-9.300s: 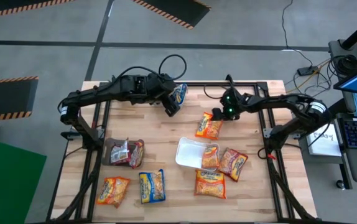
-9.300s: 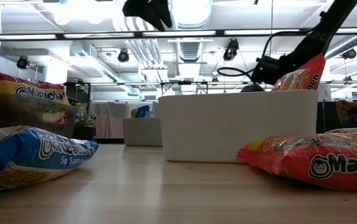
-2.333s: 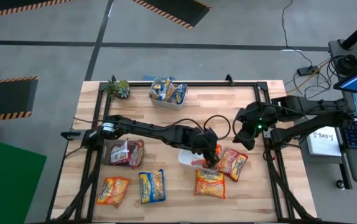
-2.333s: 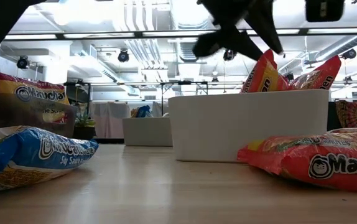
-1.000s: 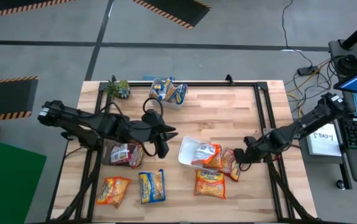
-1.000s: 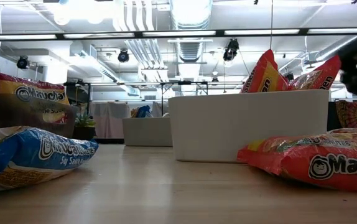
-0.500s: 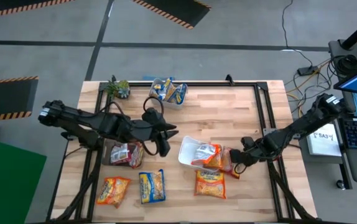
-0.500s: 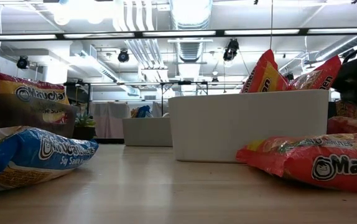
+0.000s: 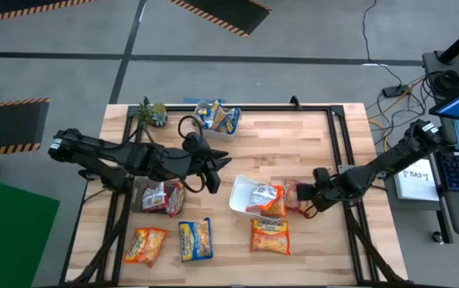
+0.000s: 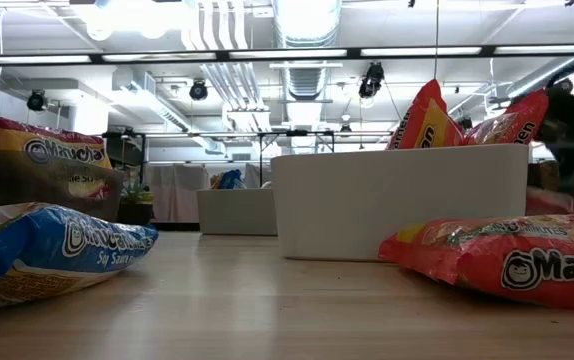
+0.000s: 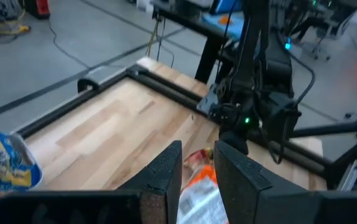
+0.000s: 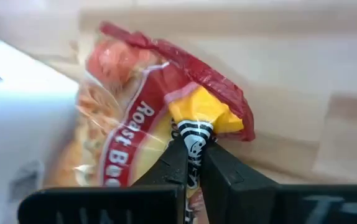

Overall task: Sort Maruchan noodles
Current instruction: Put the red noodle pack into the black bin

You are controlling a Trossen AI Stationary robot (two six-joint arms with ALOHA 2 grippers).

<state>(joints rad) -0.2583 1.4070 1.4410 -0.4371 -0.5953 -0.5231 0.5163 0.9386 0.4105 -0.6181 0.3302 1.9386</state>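
Observation:
My right gripper (image 9: pixel 313 197) is shut on a red Maruchan packet (image 9: pixel 297 194) just right of the white tray (image 9: pixel 240 197), which holds orange packets. My left gripper (image 9: pixel 216 170) hovers left of that tray, narrowly open, with nothing between its fingers (image 11: pixel 166 171). Loose noodles lie flat near the front edge: an orange packet (image 9: pixel 145 244), a blue one (image 9: pixel 195 238) and another orange one (image 9: pixel 269 234). A dark tray (image 9: pixel 159 196) holds red packets. A clear tray (image 9: pixel 216 118) at the far edge holds blue ones. My right gripper pinches a bunched-up edge (image 12: pixel 197 124) of the red packet between its two fingertips. The fingers come from the table's right side, slanting down. The wrapper is crumpled and raised at the pinch, and the packet's other end (image 12: pixel 104 62) lies beside the white tray.
A small potted plant (image 9: pixel 151 114) stands at the far left corner. Black frame rails run along the table's sides (image 9: pixel 337 152). Bare wood lies between the clear tray and the white tray (image 9: pixel 285 144).
My right gripper has reached in toward the white tray, shut on the red packet's edge and drawn back a little toward the far edge; the packet has bunched up and shifted with it. My left gripper has swung from pointing at the near edge toward the right.

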